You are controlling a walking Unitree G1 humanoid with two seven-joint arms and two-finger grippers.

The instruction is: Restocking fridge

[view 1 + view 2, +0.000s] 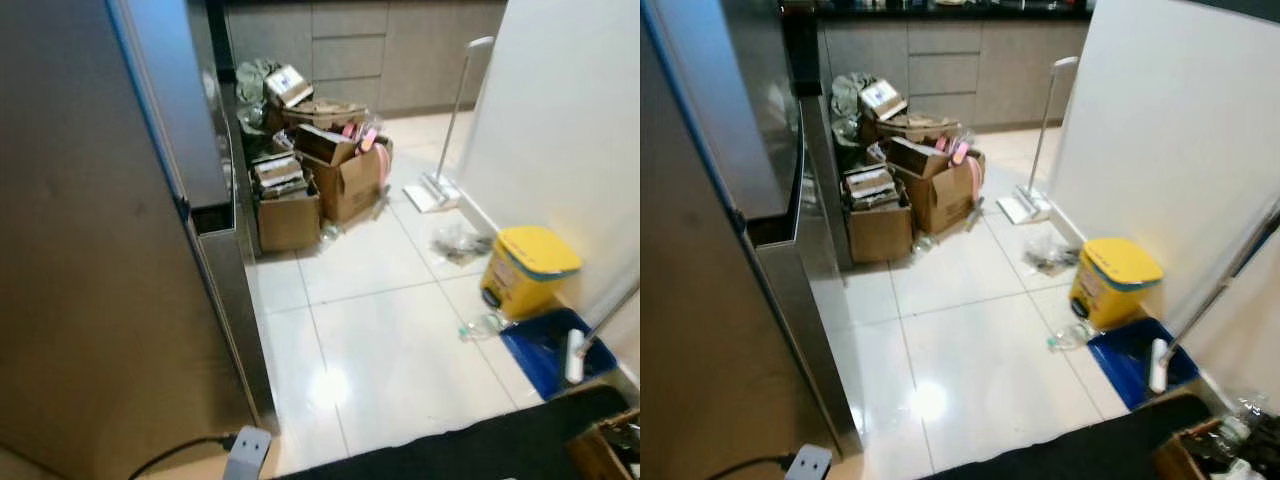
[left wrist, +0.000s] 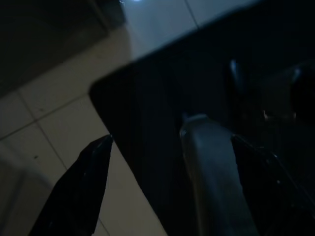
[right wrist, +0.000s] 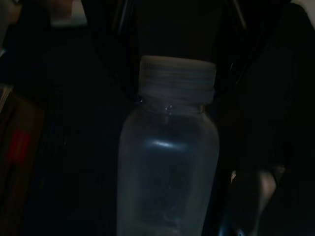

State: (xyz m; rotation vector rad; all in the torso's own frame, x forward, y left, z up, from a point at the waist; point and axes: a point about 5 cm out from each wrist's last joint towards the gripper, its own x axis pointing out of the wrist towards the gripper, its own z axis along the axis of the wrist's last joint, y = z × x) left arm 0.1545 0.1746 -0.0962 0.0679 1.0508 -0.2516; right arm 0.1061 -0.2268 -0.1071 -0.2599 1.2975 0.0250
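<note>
A clear plastic bottle (image 3: 167, 162) with a white ribbed cap stands close in the dark right wrist view, and my right gripper (image 3: 173, 105) is shut on it. My left gripper (image 2: 172, 140) hangs open over the edge of a black mat (image 2: 157, 98) and pale floor tiles, nothing between its fingers (image 2: 81, 189). The steel fridge (image 1: 215, 150) stands on my left, with a broad grey panel (image 1: 90, 260) of it nearest me. At the lower right a cardboard box (image 1: 1200, 450) holds clear bottles.
Several open cardboard boxes (image 1: 320, 170) are piled beyond the fridge. A mop (image 1: 445, 130) leans on the white wall (image 1: 560, 120). A yellow bin (image 1: 525, 268), a blue dustpan (image 1: 545, 345) and litter lie along that wall. A power plug (image 1: 247, 450) sticks up close in front of my head camera.
</note>
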